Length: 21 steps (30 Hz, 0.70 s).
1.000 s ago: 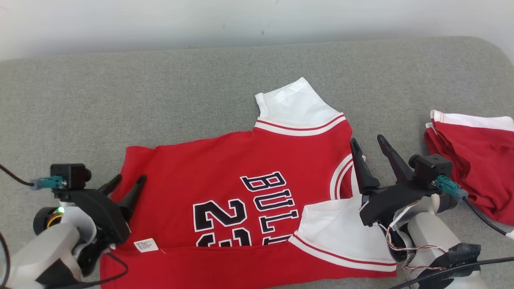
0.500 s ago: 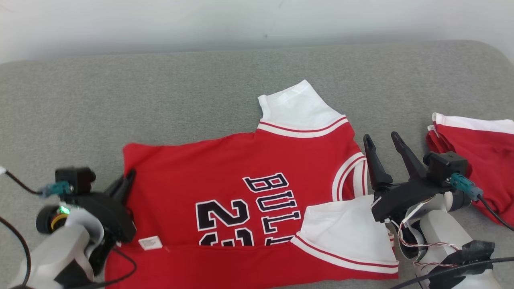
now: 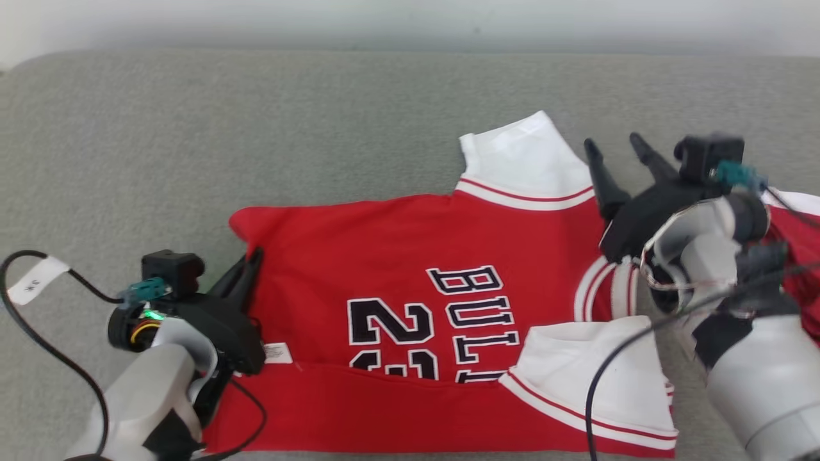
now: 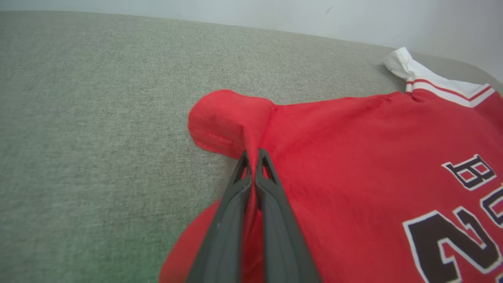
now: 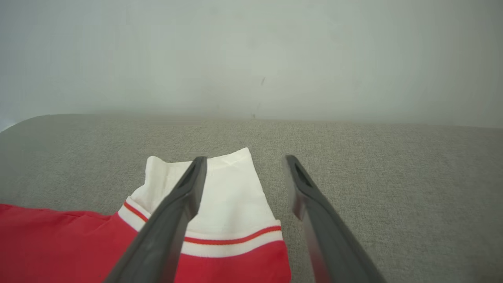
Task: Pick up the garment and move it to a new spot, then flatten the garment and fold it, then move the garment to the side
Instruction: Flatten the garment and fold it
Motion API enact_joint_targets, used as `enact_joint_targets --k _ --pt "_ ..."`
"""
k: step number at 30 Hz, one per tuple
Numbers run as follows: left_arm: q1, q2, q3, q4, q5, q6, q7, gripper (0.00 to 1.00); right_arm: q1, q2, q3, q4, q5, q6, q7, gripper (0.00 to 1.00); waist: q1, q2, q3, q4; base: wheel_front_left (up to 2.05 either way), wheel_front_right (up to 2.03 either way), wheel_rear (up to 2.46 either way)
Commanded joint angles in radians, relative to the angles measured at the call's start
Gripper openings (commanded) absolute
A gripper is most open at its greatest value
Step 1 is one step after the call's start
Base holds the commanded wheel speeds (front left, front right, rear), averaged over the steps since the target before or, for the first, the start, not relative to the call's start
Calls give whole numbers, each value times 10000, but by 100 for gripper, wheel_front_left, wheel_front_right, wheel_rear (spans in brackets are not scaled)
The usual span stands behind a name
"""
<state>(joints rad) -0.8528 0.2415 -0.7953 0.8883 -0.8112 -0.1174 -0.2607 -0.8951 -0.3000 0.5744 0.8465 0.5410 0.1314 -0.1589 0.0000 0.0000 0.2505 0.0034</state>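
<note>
Left gripper (image 3: 255,257) is clamped tight on the red jersey (image 3: 410,243), its fingers pinching a raised ridge of cloth at the hem end, nearest the left edge of the grey cushion (image 3: 192,128). The left wrist view confirms it: the gripper (image 4: 251,154) has red fabric bunched between the closed fingers. The right gripper (image 3: 612,142) hovers with jaws spread wide and holding nothing, just beside the far white sleeve (image 3: 525,150).

The jersey lies across the middle of the cushion and runs to its near edge, number and lettering up. It looks light, soft and limp, so expect it to sag and drag wherever it isn't held. One pinch will likely trail the rest, so a second hold at the shoulder end seems wanted. The striped trim band below that sleeve looks thicker and should give a firmer bite. A shallow pinch may catch only the top layer.

The near white sleeve (image 3: 589,365) is flopped over beside the lettering. A second red-and-white garment (image 3: 806,256) sits toward the right edge, behind the right arm, close enough to snag. A dark cable (image 3: 256,416) loops over the jersey's near left corner.
</note>
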Motion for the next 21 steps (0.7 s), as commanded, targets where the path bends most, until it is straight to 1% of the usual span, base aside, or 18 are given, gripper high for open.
enact_joint_targets --k 1,6,7,12,17,21 --pt "180 -158 214 -35 346 -22 -59 1 -407 -76 131 438 118 -14 184 100 0 0 344 440 0 0 0" --pt "76 -680 879 -154 1143 -55 -59 0 -1515 -221 536 1762 111 -14 888 100 0 0 742 943 0 0 0" --pt "76 -680 879 -154 1143 -55 -59 0 -1515 -221 536 1762 111 -14 888 100 0 0 742 943 0 0 0" --pt "-75 -1114 1492 -307 1908 -96 -60 0 -2337 -334 744 2718 128 -14 1219 100 0 0 1167 1377 0 0 0" --pt "-229 -1469 1922 -412 2525 -108 -51 0 -3032 -433 628 3596 270 -14 1463 100 0 0 1528 1816 0 0 0" --pt "-283 -1689 2169 -530 2865 -110 -49 0 -3414 -454 432 4035 430 -12 1792 100 0 0 1824 2110 0 0 0"
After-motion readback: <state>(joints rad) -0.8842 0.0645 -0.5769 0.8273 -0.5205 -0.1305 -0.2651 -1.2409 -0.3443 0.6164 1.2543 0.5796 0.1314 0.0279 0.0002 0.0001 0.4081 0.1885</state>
